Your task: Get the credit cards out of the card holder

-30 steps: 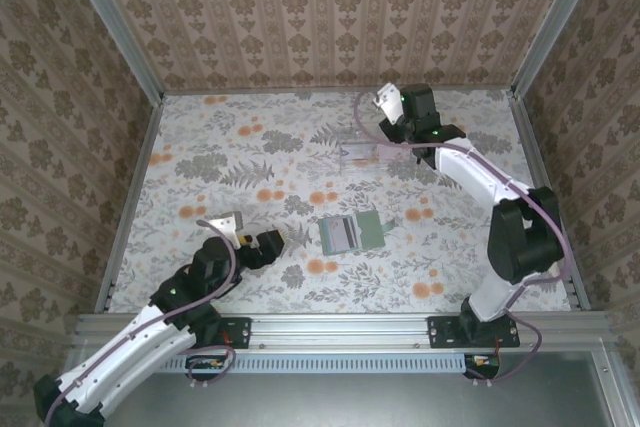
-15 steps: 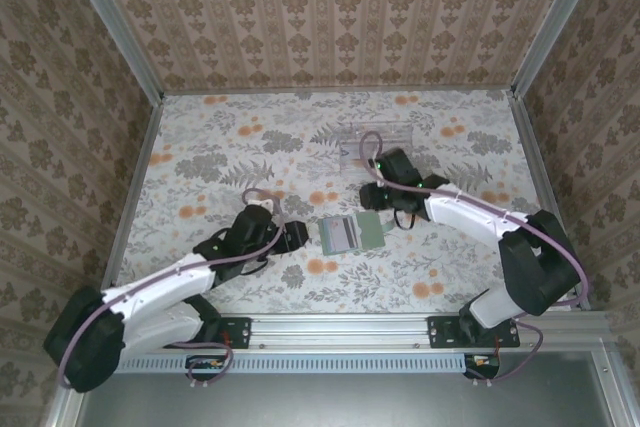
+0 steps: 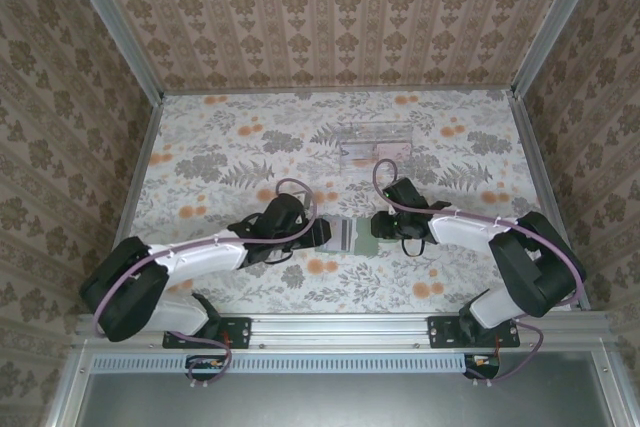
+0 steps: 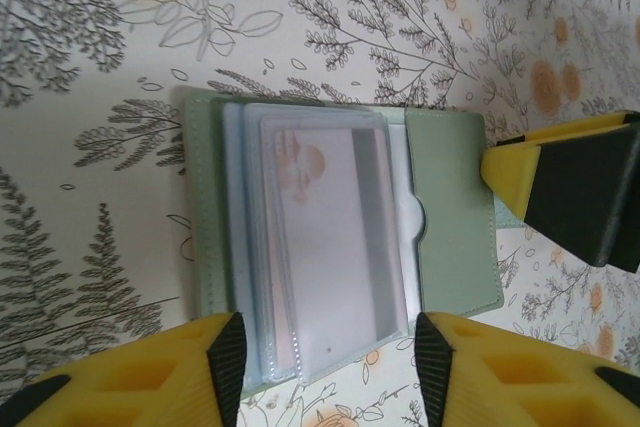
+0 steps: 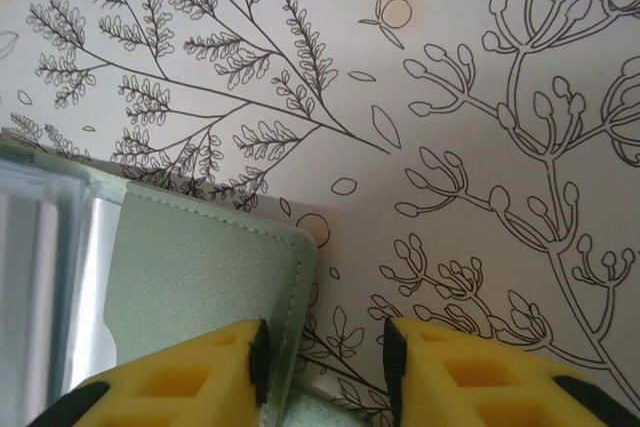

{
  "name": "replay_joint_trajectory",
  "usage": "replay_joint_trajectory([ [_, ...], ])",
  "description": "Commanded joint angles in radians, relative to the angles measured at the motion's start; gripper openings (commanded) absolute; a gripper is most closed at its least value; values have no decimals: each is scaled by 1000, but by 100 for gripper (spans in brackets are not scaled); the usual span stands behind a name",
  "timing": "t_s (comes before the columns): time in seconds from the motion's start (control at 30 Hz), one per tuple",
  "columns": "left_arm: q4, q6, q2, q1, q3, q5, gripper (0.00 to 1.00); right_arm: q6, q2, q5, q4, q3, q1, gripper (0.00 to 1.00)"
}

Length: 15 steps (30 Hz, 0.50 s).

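The card holder (image 3: 349, 236) lies open on the floral table, a soft grey-green wallet (image 4: 455, 207) with clear sleeves. A pale pink credit card (image 4: 330, 237) shows through the top sleeve; the green and dark grey cards are hidden. My left gripper (image 3: 314, 235) is at the holder's left end, open, its yellow fingers (image 4: 190, 372) on either side of the sleeves' near end (image 4: 328, 372). My right gripper (image 3: 380, 228) is at the holder's right flap (image 5: 200, 277), open (image 5: 325, 357), with the flap's stitched edge between its jaws. Its finger (image 4: 570, 197) appears in the left wrist view.
A clear plastic tray (image 3: 375, 141) stands at the back of the table, beyond the holder. Metal rails (image 3: 135, 177) and patterned walls border the table on three sides. Bare floral tabletop (image 3: 220, 157) lies behind and in front of the arms.
Both arms have closed in on the holder. The right gripper came down from the tray at the back to the holder's right flap. The left gripper slid right to its left end.
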<state>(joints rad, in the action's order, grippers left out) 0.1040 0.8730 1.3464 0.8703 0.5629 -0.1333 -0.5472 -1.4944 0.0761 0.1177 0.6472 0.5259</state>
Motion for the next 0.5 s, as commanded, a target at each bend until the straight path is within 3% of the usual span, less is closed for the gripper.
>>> replay_joint_trajectory([
  [0.0, 13, 14, 18, 10, 27, -15, 49, -41, -33, 64, -40, -6, 28, 37],
  [0.23, -4, -1, 19, 9, 33, -15, 47, -31, 52, -50, 59, 36, 52, 38],
  [0.47, 5, -13, 25, 9, 34, -17, 47, -82, 143, -78, 180, 77, 87, 39],
])
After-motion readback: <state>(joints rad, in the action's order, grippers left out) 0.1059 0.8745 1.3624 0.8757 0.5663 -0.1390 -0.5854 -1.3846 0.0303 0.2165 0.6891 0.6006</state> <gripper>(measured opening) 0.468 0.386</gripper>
